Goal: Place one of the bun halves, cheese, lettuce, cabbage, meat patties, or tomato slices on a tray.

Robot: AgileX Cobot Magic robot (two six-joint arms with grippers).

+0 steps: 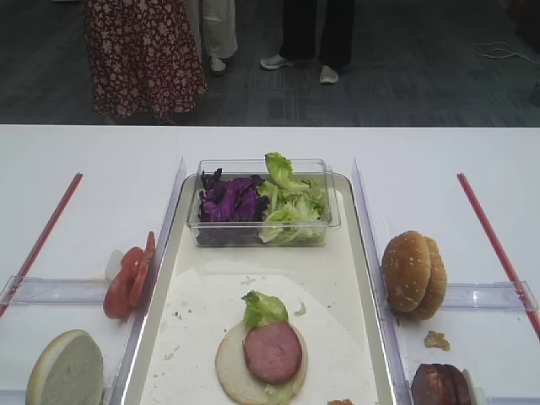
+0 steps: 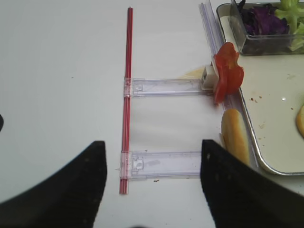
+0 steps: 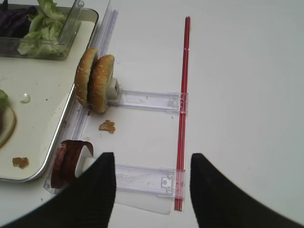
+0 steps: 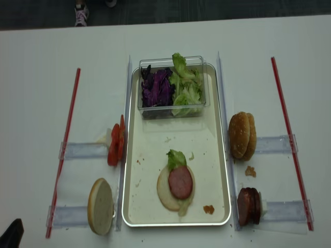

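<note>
Left gripper (image 2: pixel 153 183): jaws spread apart with nothing between them, hovering over the table's left part, short of the clear holders (image 2: pixel 164 163).
Left red strip (image 4: pixel 63 153): runs along the table's left side, crossing both clear holders there.
Tomato slices (image 4: pixel 115 145): standing on edge in the farther left holder, just outside the tray's left rim.
Left bun half (image 4: pixel 101 205): on edge in the nearer left holder, pale cut face showing.
Tray (image 4: pixel 216 135): lengthwise in the table's middle (silver rim, cream liner).
Clear tub (image 4: pixel 172 109): at the tray's far end, purple cabbage (image 4: pixel 156 89) on its left, lettuce (image 4: pixel 186 89) on its right.
Stack on tray: bun half (image 4: pixel 165 192) lying cut face up near the tray's near edge, lettuce leaf and one meat patty (image 4: pixel 180 182) on top.
Right bun halves (image 4: pixel 242 135): two on edge, just beyond the tray's right rim.
Meat patties (image 4: pixel 249 205): on edge in the nearer right holder.
Right gripper (image 3: pixel 153 183): jaws wide apart, empty, over the table's near right part.
</note>
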